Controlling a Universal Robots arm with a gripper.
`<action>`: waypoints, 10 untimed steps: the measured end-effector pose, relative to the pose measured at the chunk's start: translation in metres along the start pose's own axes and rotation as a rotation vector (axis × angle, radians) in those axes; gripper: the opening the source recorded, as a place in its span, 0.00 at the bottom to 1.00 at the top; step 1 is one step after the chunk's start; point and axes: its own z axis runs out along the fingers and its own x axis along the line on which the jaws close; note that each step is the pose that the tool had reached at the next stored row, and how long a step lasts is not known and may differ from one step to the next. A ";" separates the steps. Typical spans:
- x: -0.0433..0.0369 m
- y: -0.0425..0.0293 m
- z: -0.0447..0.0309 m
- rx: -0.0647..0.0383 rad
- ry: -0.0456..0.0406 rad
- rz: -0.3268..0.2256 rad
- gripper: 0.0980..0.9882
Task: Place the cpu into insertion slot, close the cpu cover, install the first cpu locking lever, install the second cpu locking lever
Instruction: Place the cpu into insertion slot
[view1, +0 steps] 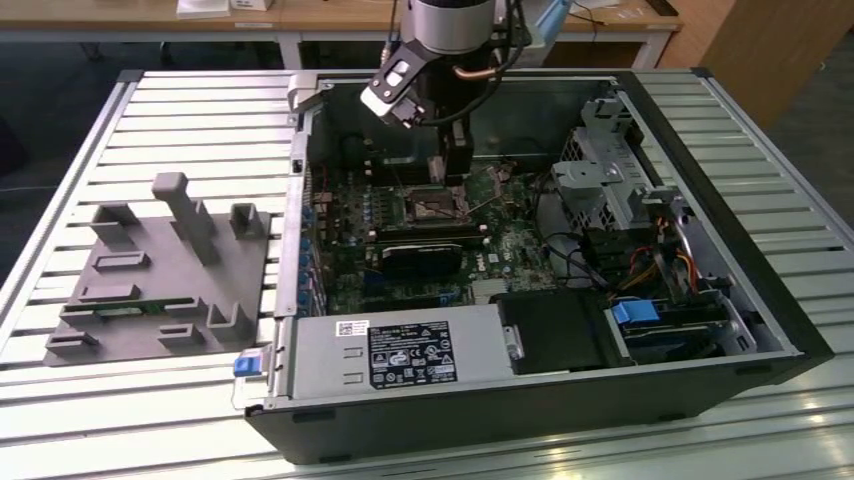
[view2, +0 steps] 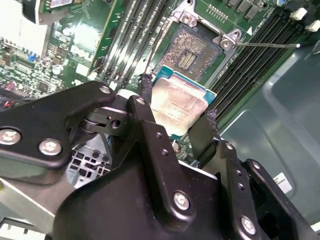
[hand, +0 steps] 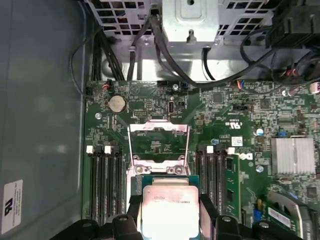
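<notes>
Silver-grey cylindrical arm (view1: 447, 20) at the top centre of the exterior view, with a copper-coloured cable (view1: 470, 68) looped just beneath and a white-and-black camera box (view1: 391, 88) mounted at its left side. In the second wrist view, matte black gripper (view2: 177, 102) built of jointed link bars with rounded ends, studded with silver screws (view2: 50, 146); slim black fingers (view2: 154, 132) with small round holes along their length

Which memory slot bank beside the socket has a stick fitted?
The bank nearer the finned silver heatsink: a green module stands in its outermost slot, on the heatsink side. The bank beside the grey case wall looks empty.
</notes>
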 end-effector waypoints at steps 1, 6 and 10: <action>0.0004 -0.0001 0.0014 0.000 0.0000 0.000 0.50; 0.0010 -0.0012 0.0085 0.000 0.0006 -0.009 0.50; 0.0009 -0.0019 0.0129 0.000 0.0016 -0.019 0.50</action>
